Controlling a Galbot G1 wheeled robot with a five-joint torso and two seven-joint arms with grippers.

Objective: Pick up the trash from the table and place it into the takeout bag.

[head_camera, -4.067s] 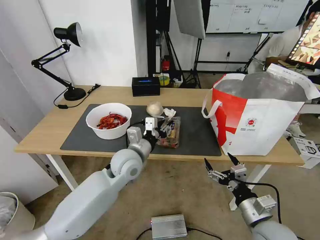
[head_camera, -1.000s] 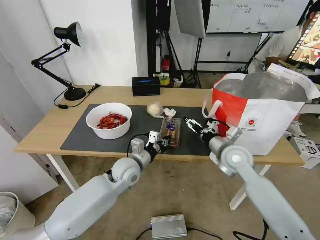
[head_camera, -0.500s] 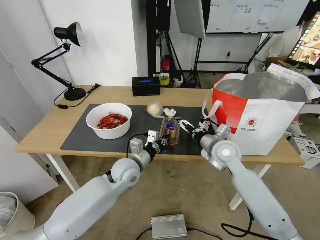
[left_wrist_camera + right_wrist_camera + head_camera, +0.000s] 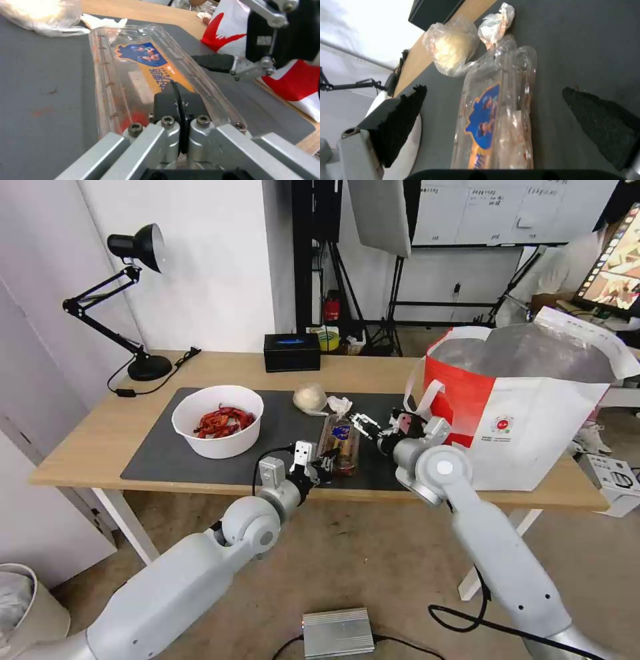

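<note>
Trash lies on the dark grey mat (image 4: 280, 430) of the light-wood surface (image 4: 100, 437): a white bowl (image 4: 217, 421) of red scraps at nine o'clock, a beige lump (image 4: 310, 397) in clear film at twelve, a small tissue wad (image 4: 339, 405) just beside it, and the clear food box (image 4: 341, 440) at the centre. The box carries a blue-and-orange label (image 4: 150, 60) with cartoon figures and small print too fine to read. The left gripper (image 4: 319, 463) sits at the box's six o'clock end, its fingers pressed together on the near edge of the clear plastic, as the left wrist view shows. The right gripper (image 4: 375, 427) is at the box's three o'clock side, low over the mat, its black fingers (image 4: 403, 120) spread wide with the box lying between them in the right wrist view, neither pad touching it. The takeout bag (image 4: 527, 420), white and red with silver lining, stands open at three o'clock on the surface, a small round red logo (image 4: 502, 425) on its white face; its writing cannot be read. A black box with a blue top (image 4: 291, 351) rests at the far edge.
</note>
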